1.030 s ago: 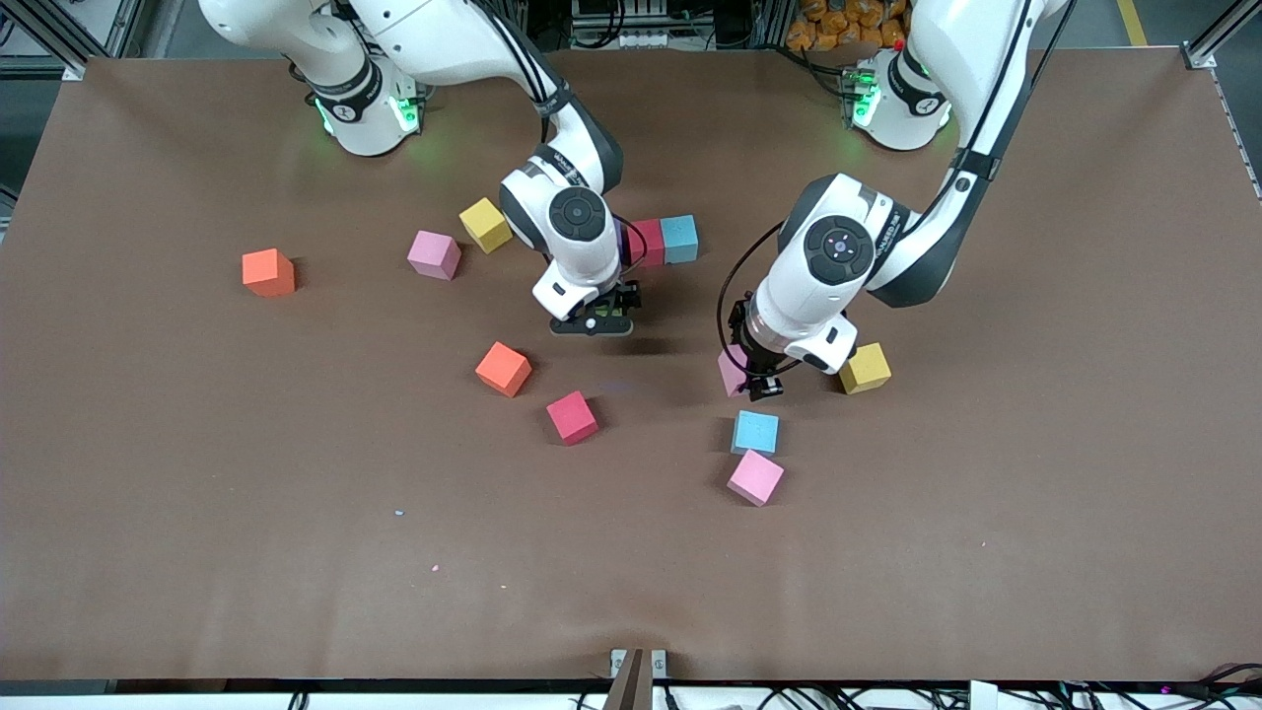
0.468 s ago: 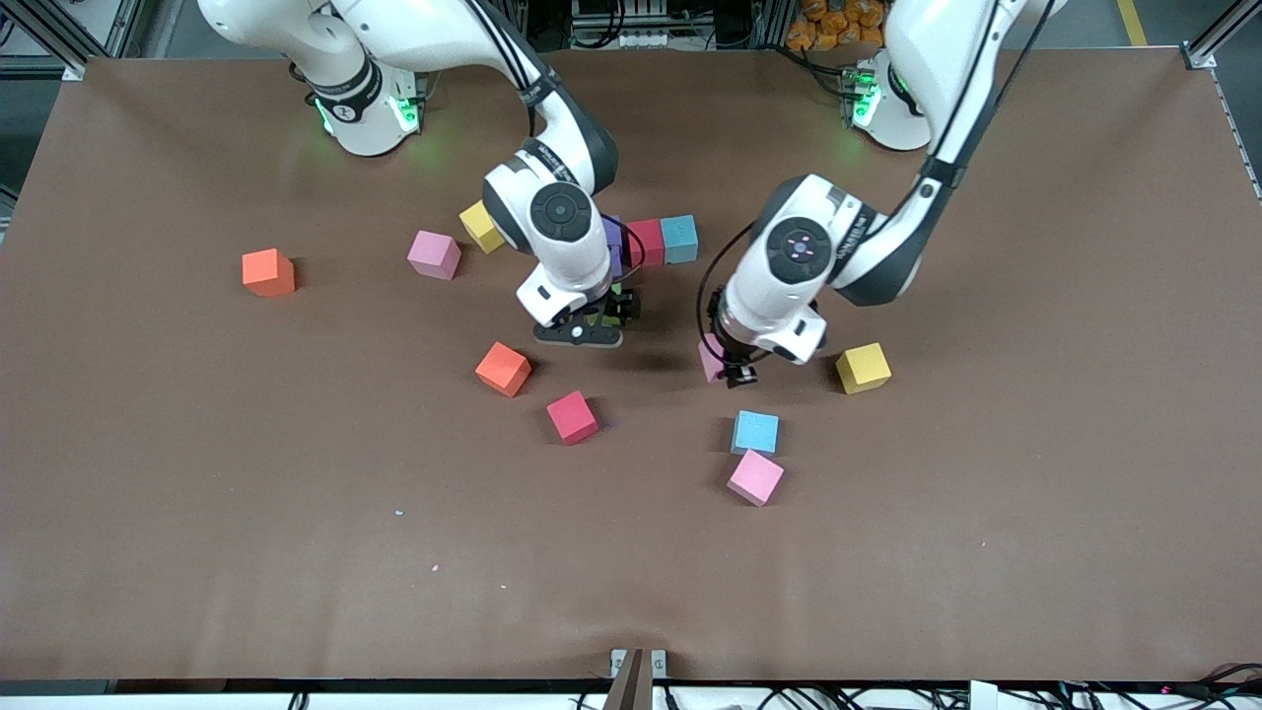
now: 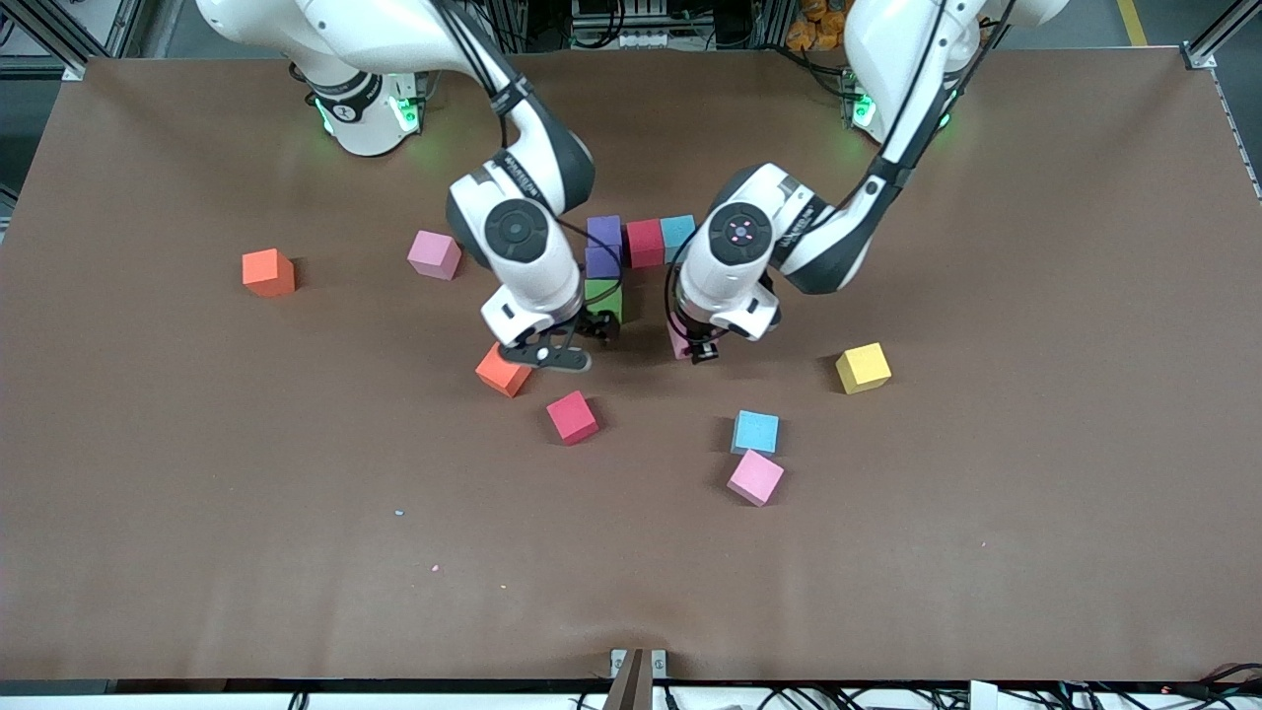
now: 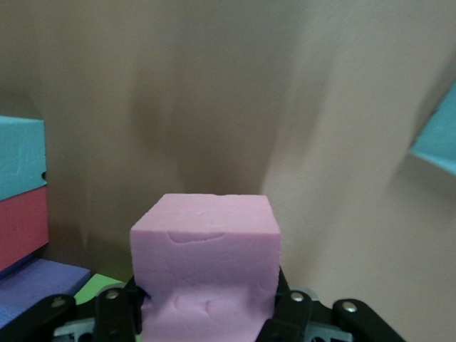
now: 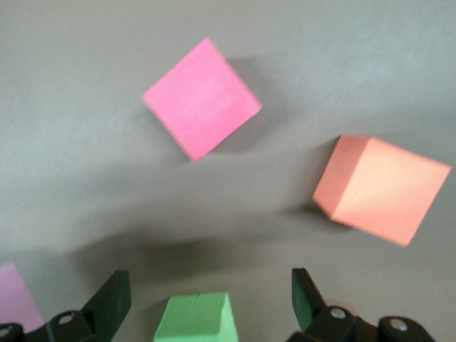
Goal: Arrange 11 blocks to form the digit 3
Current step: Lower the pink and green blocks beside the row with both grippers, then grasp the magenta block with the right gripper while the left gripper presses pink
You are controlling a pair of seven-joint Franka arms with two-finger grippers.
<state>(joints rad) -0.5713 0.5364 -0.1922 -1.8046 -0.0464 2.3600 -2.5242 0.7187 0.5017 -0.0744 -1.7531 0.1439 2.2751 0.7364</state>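
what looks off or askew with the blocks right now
Nothing is damaged or spilled. The loose blocks lie askew: the crimson block and the orange block sit rotated on the table, unlike the squared-up purple blocks and green block. The left gripper grips a pink block.

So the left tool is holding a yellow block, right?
Not quite. The left tool is holding a pink block, not a yellow one. The left wrist view shows it. The yellow block sits alone on the table.
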